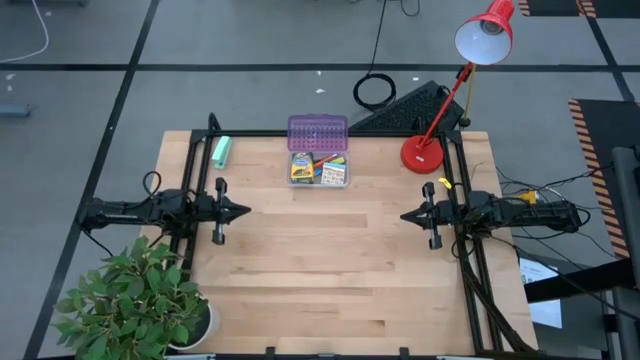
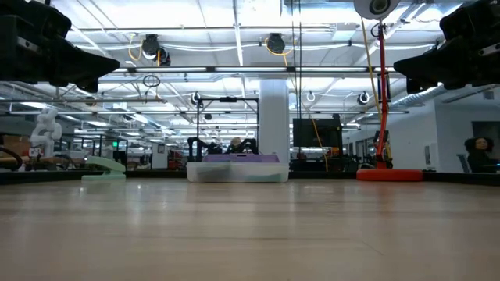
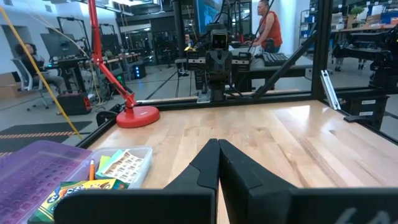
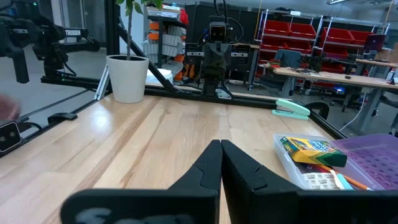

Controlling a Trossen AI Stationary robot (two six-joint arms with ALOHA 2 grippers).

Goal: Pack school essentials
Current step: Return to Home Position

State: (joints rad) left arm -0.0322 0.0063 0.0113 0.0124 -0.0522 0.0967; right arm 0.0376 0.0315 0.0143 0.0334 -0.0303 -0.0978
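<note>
The yellow-green crayon box [image 1: 301, 168] lies inside one clear box [image 1: 320, 169] near the middle of the far edge of the table [image 1: 330, 270], with a few pens [image 1: 327, 161] beside it, so the essentials seem already packed. Its purple lid [image 1: 318, 132] is swung open behind it, probably left for closing. One mint-green stapler [image 1: 221, 151] lies near the far left corner, outside. The left gripper [image 1: 244, 211] and the right gripper [image 1: 406, 214], both with fingers pressed together and holding nothing, wait at opposite side edges.

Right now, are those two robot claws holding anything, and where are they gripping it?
Nothing is held. The left gripper and right gripper are both shut on nothing, hovering apart from the clear box of supplies.
</note>
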